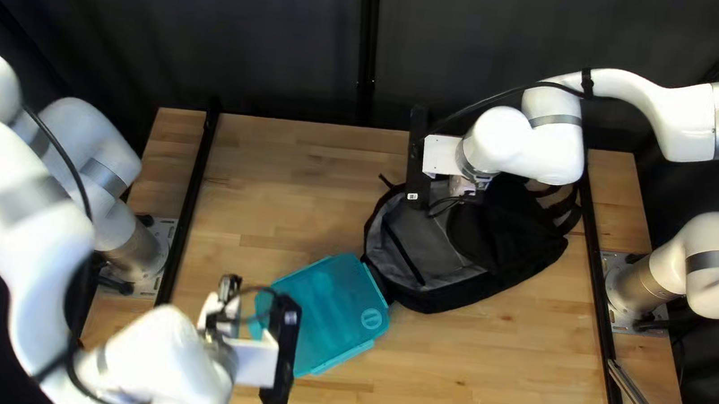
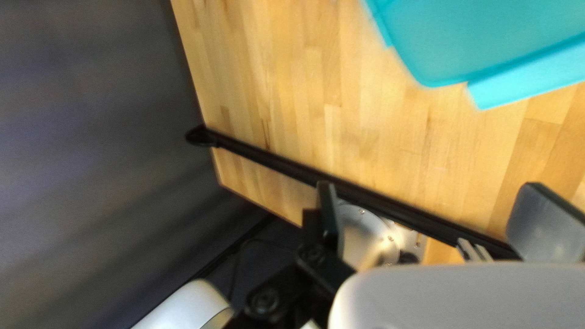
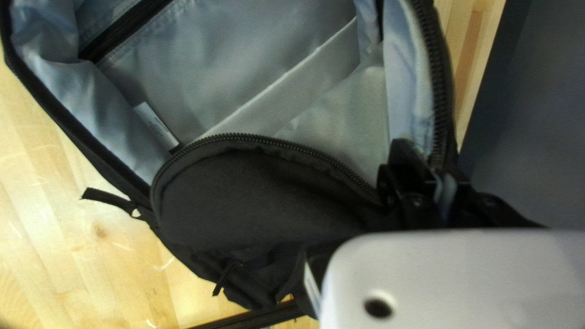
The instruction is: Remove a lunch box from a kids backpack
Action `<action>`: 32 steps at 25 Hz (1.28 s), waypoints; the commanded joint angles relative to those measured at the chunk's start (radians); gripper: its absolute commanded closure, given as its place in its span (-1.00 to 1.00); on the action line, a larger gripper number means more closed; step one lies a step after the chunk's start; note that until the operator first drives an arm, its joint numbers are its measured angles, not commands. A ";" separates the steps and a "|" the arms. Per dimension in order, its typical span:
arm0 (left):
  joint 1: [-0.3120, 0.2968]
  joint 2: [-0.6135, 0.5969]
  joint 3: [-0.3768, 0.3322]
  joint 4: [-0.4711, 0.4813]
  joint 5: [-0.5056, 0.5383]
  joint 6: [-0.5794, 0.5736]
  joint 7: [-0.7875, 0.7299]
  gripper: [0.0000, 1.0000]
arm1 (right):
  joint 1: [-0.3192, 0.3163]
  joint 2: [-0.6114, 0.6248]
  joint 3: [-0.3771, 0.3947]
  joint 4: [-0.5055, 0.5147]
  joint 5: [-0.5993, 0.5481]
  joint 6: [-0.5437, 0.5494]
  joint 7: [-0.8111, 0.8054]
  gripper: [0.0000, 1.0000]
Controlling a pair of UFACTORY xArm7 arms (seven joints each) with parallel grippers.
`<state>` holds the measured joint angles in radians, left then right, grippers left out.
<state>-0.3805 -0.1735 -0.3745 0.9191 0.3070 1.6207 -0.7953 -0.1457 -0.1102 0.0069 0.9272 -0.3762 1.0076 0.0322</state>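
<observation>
While the right gripper (image 3: 431, 167) is clamped on the backpack (image 1: 506, 259), a hard tug could bump the lunch box (image 1: 330, 302), cuz the left gripper (image 2: 434, 198), fingers apart, isn't bracing it

I'm seeing the tabletop (image 1: 484, 379) glowing brightly, the curtain (image 1: 280, 30) sitting dim past its far edge, and my left arm (image 1: 156, 359) blurring near its left edge.

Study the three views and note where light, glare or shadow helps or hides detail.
Top left view: the left arm washes out to near white, while the curtain sinks into darkness. Left wrist view: a bright highlight sits on the metal arm base. Right wrist view: the backpack's grey lining shows soft shading, but its black flap swallows most detail.
</observation>
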 commanded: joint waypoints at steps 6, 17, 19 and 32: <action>0.066 -0.316 0.199 -0.055 -0.120 0.004 0.156 -1.00 | 0.001 0.010 0.002 0.022 -0.006 0.009 -0.002 1.00; 0.124 -0.422 0.283 -0.011 -0.121 0.059 0.154 -1.00 | 0.021 -0.009 0.023 -0.018 0.002 -0.016 0.021 0.57; 0.124 -0.422 0.283 -0.011 -0.121 0.059 0.154 -1.00 | 0.027 -0.009 0.028 -0.010 0.007 -0.012 0.019 -0.67; 0.124 -0.422 0.283 -0.011 -0.121 0.059 0.154 -1.00 | 0.037 -0.118 0.041 0.042 0.014 0.157 -0.021 -1.00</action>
<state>-0.2564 -0.5955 -0.0911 0.9084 0.1864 1.6793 -0.6413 -0.1071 -0.2040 0.0471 0.9482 -0.3576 1.1202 0.0262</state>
